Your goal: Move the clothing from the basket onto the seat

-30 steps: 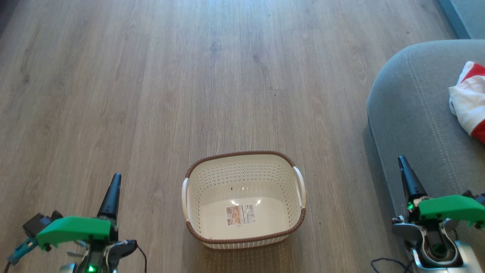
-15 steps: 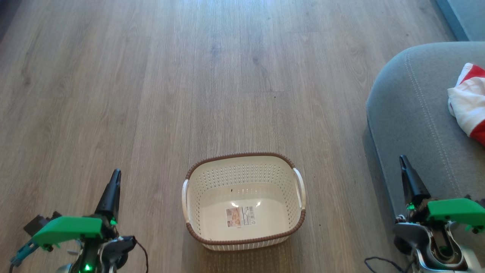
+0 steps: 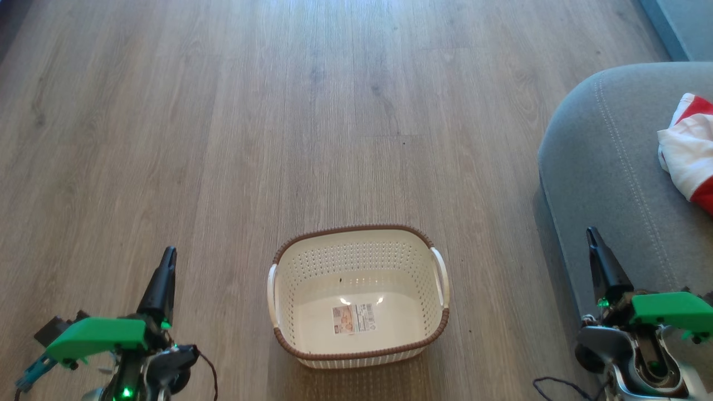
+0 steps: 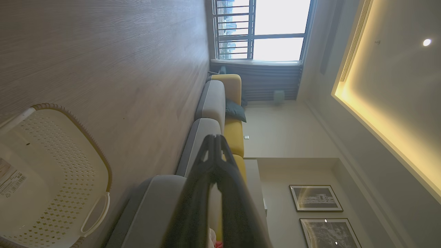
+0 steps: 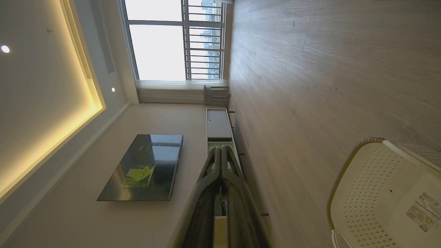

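the laundry basket (image 3: 356, 228) sits empty at lower centre on the wood floor (image 3: 223, 139). red and white clothing (image 3: 688, 159) lies on the grey seat (image 3: 607, 167) at the right edge. the left pincer (image 3: 167, 257) and right pincer (image 3: 592, 238) are pinched closed, holding nothing. the right pincer, beside the seat's front edge, might brush it if swung. open floor lies upper left.

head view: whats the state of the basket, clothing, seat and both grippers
basket: upright on the floor, empty apart from its label sticker
clothing: crumpled on the seat, out of the basket
seat: bearing the clothing
left gripper: shut, empty
right gripper: shut, empty
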Motion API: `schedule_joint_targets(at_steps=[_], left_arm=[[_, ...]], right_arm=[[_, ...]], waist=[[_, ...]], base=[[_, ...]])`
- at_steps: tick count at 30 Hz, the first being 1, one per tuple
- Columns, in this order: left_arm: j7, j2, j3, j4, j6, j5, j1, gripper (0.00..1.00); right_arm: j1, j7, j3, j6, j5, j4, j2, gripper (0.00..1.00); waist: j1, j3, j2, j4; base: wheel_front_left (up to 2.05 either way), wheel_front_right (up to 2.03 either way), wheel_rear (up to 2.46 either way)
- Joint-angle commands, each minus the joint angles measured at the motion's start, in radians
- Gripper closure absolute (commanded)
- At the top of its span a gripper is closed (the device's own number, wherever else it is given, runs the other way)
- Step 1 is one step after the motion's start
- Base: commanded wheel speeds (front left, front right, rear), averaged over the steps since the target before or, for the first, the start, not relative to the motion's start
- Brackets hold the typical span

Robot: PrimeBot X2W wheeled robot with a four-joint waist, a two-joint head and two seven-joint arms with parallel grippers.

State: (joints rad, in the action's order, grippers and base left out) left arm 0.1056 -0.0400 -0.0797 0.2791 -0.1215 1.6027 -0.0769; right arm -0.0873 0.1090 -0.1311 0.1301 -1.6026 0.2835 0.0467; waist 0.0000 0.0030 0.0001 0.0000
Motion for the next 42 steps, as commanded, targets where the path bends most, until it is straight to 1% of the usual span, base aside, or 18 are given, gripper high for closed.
schedule_joint_targets(at_steps=[1, 42], left_arm=[[0.008, -0.010, -0.034, -0.034, -0.009, 0.006, -0.031, 1.00], [0.008, -0.010, -0.034, -0.034, -0.009, 0.006, -0.031, 1.00]], right_arm=[[-0.021, 0.004, 0.017, 0.001, -0.006, -0.039, 0.004, 1.00], [-0.021, 0.004, 0.017, 0.001, -0.006, -0.039, 0.004, 1.00]], waist=[[0.0000, 0.000, -0.0001, 0.000], [0.0000, 0.000, -0.0001, 0.000]], base=[[0.00, 0.00, 0.00], [0.00, 0.00, 0.00]])
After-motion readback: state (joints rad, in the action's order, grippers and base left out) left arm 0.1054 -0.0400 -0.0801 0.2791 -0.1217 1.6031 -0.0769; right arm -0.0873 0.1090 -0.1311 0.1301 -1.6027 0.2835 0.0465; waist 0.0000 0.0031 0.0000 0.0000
